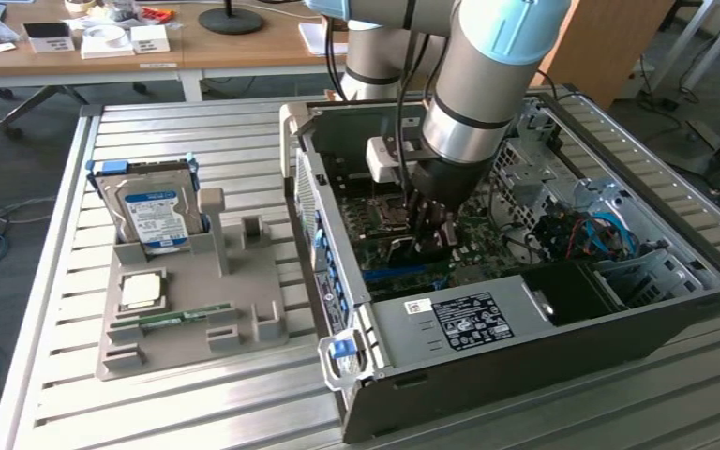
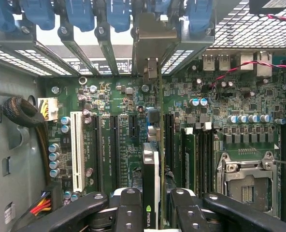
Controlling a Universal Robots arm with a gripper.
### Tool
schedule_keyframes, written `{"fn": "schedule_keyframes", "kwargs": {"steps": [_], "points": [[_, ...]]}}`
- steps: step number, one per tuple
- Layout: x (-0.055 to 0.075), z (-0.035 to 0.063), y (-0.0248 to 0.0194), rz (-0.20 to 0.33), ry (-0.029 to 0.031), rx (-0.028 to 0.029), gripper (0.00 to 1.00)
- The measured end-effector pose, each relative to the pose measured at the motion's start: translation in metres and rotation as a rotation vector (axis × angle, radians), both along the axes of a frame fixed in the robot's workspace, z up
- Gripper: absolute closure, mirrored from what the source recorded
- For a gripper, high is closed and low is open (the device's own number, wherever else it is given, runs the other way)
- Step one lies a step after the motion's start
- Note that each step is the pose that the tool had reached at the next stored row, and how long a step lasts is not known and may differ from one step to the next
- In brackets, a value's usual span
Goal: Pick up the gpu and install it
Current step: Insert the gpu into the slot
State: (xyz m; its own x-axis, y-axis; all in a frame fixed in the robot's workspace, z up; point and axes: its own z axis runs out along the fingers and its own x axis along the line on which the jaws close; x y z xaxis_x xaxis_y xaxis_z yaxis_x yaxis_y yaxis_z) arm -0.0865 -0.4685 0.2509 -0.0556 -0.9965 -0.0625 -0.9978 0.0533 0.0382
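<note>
The gpu (image 2: 151,166) stands edge-on between my fingers (image 2: 128,208), with a green logo on its near end. Its metal end bracket (image 2: 152,46) reaches the slot openings in the case's rear wall, among the blue latches (image 2: 80,12). My gripper (image 2: 155,210) is shut on the card, directly over the black expansion slots (image 2: 113,145) of the green motherboard (image 2: 119,96). Whether the card sits fully in a slot I cannot tell. In the exterior view my gripper (image 1: 429,239) reaches down inside the open computer case (image 1: 561,319).
A white slot (image 2: 76,150) and a cable bundle (image 2: 24,116) lie beside the card; the CPU socket (image 2: 247,181) is on the other side. On the exterior view's left, a grey holder (image 1: 191,309) carries a blue-labelled hard drive (image 1: 154,211), a RAM stick (image 1: 172,317) and a square chip (image 1: 142,291).
</note>
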Motion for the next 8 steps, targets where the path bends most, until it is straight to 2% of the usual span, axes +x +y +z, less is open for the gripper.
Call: {"fn": "schedule_keyframes", "kwargs": {"steps": [8], "points": [[-0.0007, -0.0016, 0.0, 0.0, 0.0001, -0.0001, 0.73]]}}
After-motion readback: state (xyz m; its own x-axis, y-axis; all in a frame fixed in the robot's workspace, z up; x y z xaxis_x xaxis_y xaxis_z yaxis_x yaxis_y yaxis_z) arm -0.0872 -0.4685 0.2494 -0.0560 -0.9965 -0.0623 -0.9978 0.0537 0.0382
